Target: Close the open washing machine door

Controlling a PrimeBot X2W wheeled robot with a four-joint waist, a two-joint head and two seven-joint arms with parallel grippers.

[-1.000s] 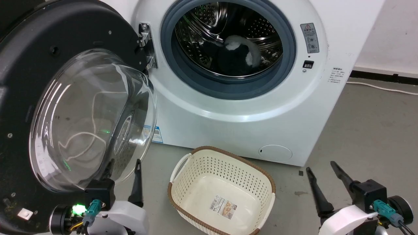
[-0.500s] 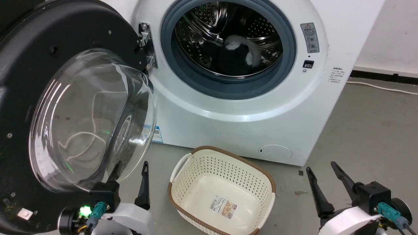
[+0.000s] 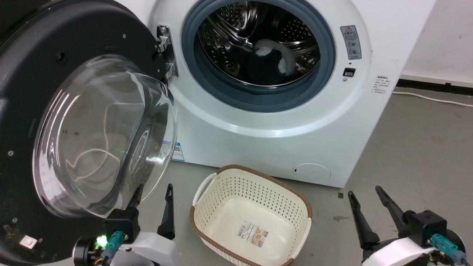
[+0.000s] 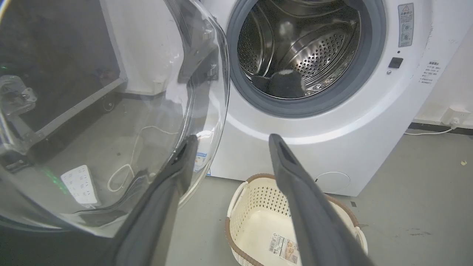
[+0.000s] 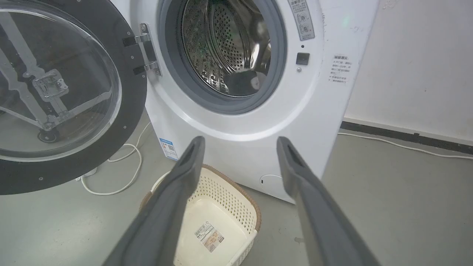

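Closing not yet done. The washing machine door (image 3: 74, 122) hangs wide open, swung out to the left of the washing machine (image 3: 258, 140). Left tool (image 3: 155, 187) is low in front of the machine, by the door's glass bulge, fingers spread, holding nothing; contact with the glass is unclear. Right tool (image 3: 363, 190) is low off the machine's right front, also spread and empty. Basket (image 3: 255, 170) sits on the floor before the machine. Left to do: the whole swing and latching.
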